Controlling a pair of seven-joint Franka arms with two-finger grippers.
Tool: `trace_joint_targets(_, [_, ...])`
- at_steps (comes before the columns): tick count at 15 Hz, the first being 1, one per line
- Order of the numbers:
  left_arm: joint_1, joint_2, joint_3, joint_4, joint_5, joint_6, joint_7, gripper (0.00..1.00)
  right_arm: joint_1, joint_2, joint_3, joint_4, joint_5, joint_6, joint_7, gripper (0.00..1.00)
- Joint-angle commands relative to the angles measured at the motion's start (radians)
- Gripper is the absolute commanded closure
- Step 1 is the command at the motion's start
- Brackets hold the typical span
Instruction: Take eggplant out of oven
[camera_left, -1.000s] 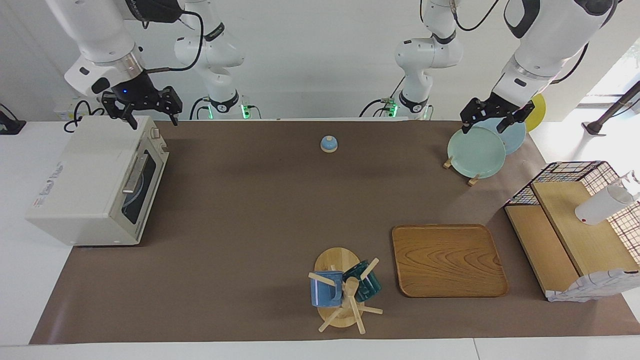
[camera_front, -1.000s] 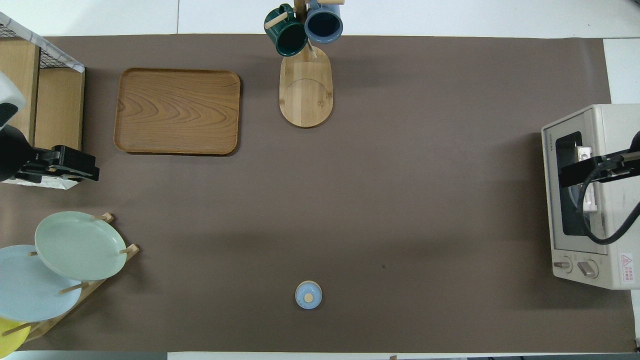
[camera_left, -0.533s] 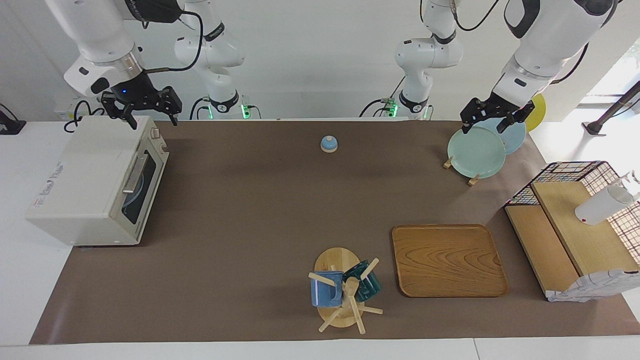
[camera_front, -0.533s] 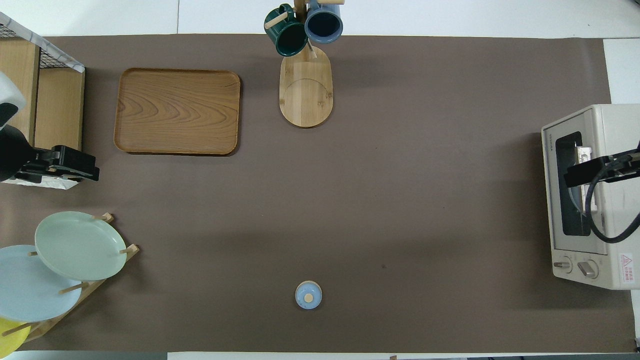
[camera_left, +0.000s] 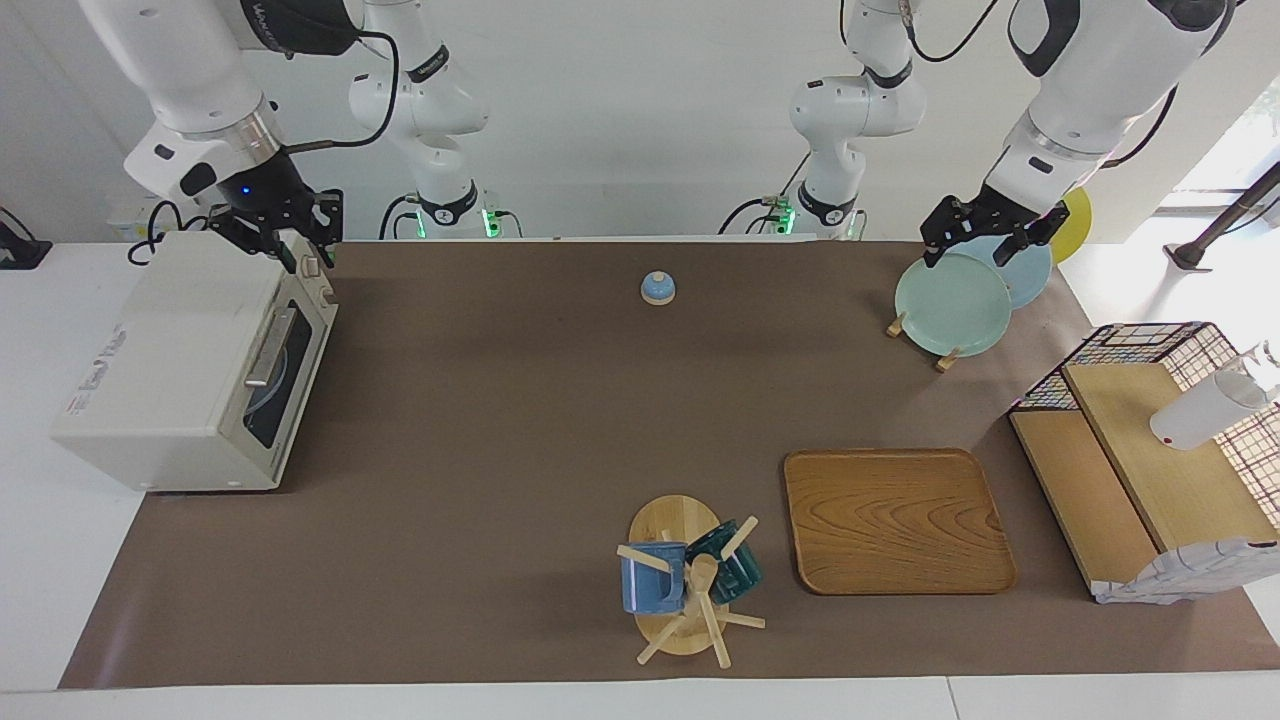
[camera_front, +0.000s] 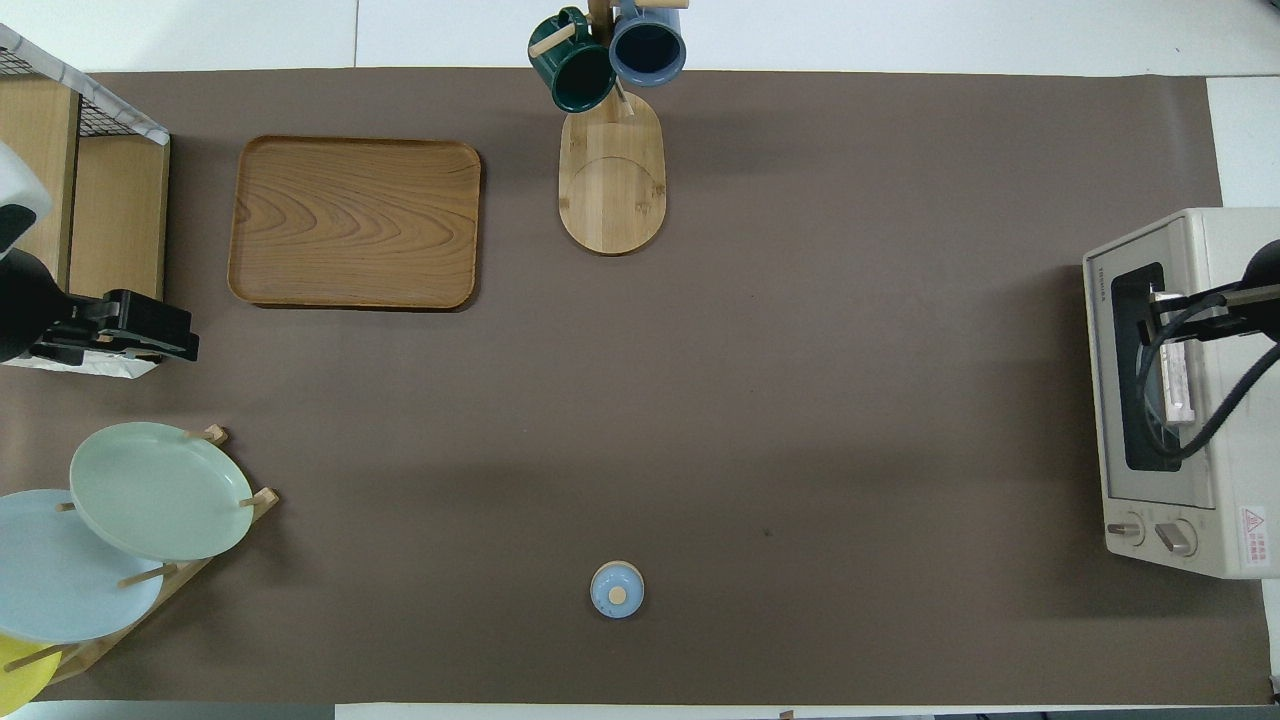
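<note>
The off-white oven stands at the right arm's end of the table with its dark glass door closed; in the overhead view the oven is at the table's edge. The eggplant is hidden; only a bluish rim shows through the glass. My right gripper hangs partly open and holding nothing over the oven's top edge at its knob end, just above the door. In the overhead view the right gripper covers part of the door. My left gripper waits open near the plate rack.
A plate rack with pale green and blue plates stands at the left arm's end. A wooden tray, a mug tree with two mugs, a small blue domed piece and a wire-sided wooden shelf are also on the brown mat.
My right gripper has gone from wide open to about a third open and shifted a little along the oven's top edge. The left arm and the oven have not moved.
</note>
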Motion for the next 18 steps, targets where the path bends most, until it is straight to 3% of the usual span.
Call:
trace_joint_targets(1, [0.004,-0.016,0.002,-0.015,-0.009,0.001,0.007,0.0,-0.033,-0.005,0.005,-0.042,-0.061,0.067,0.067,1.0])
trace_joint_targets(7, [0.004,-0.016,0.002,-0.015,-0.009,0.003,0.007,0.0,-0.119,0.058,0.007,-0.053,-0.134,0.132,0.056,1.0])
trace_joint_targets(18, [0.004,-0.016,0.002,-0.015,-0.009,0.003,0.007,0.0,-0.105,0.102,0.008,-0.143,-0.125,0.235,0.07,1.0])
